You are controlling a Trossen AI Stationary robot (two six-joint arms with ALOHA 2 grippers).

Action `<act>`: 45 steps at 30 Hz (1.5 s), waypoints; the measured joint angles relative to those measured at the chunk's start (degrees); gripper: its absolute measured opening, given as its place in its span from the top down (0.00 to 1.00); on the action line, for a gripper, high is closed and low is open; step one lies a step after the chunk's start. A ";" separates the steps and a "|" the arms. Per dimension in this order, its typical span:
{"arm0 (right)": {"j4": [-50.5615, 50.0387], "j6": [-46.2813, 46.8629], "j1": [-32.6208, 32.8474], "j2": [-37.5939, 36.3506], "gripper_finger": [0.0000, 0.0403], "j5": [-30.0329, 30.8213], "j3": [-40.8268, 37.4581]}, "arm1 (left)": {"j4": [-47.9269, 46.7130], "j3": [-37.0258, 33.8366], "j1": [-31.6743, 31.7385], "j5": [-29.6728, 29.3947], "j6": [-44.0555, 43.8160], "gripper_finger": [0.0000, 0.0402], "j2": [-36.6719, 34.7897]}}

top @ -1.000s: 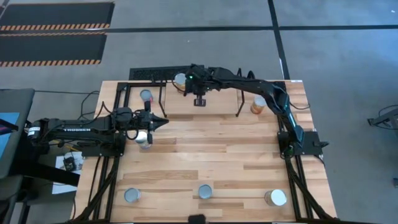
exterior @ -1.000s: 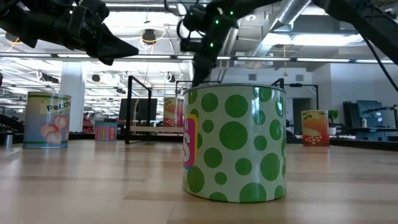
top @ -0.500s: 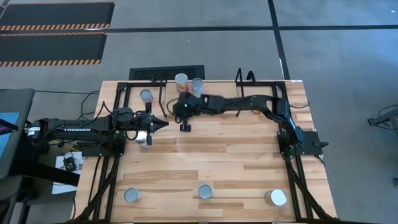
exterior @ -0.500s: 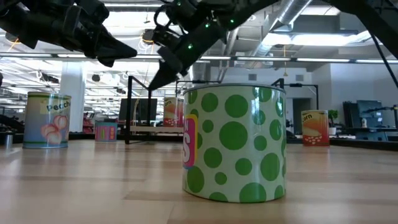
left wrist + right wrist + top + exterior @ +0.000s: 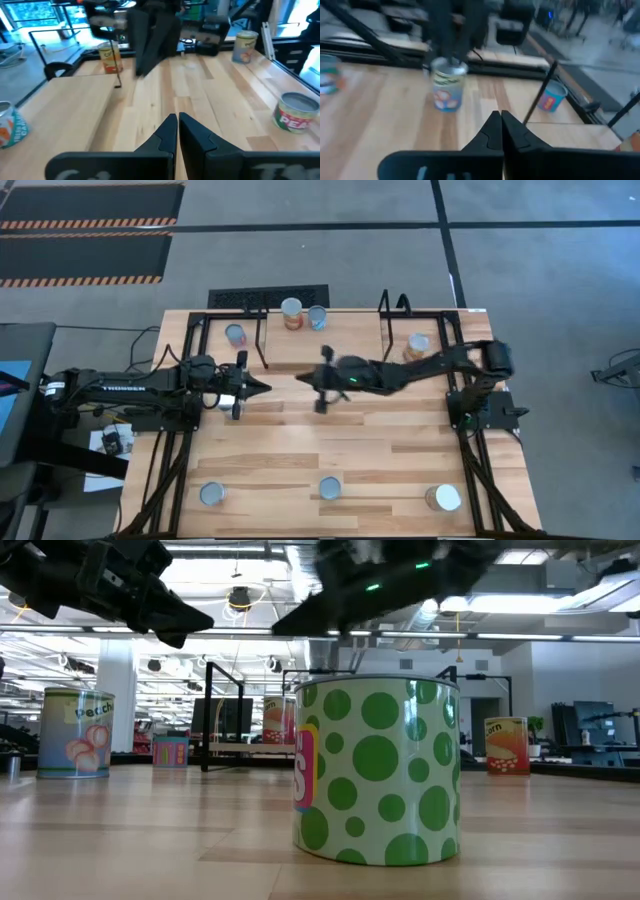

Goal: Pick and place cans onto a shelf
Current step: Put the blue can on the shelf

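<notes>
Two cans [image 5: 291, 312] sit on the shelf [image 5: 300, 350] at the surface's far edge; six remain scattered on the surface. The right claw [image 5: 322, 388], pinched closed and empty, hangs mid-surface. The left claw [image 5: 258, 385], also closed, holds nothing.

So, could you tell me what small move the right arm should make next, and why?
Probably draw the right arm back to the right, toward its base: its fingers are shut and empty, and its can already stands on the shelf.
</notes>
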 joint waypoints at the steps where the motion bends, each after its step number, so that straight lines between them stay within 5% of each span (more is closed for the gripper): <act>1: 2.13 -0.59 0.64 -2.13 0.99 0.63 -2.71 | -0.14 0.17 0.03 -0.19 -0.04 0.98 0.00; 5: 4.87 -3.98 3.22 -12.36 0.99 5.93 -12.07 | -4.06 3.52 0.92 -5.66 -0.86 1.00 -0.02; 14: 7.41 -7.41 7.11 -31.98 0.99 9.14 -28.51 | -38.39 21.11 11.10 -15.18 1.04 1.00 0.80; 20: 7.86 -9.36 10.47 -40.28 0.98 11.95 -33.22 | -50.95 28.23 20.22 -16.47 4.20 1.00 4.07; 32: 7.68 -11.93 15.58 -43.83 0.98 18.32 -36.04 | -52.10 28.01 39.47 -15.30 15.18 0.97 17.98; 36: 7.91 -12.74 15.87 -43.81 0.99 18.29 -36.09 | -51.94 28.01 42.87 -10.93 16.54 0.87 22.16; 45: 7.86 -12.97 15.63 -43.78 0.99 18.31 -36.09 | -46.82 28.01 43.50 -12.68 21.33 0.62 32.06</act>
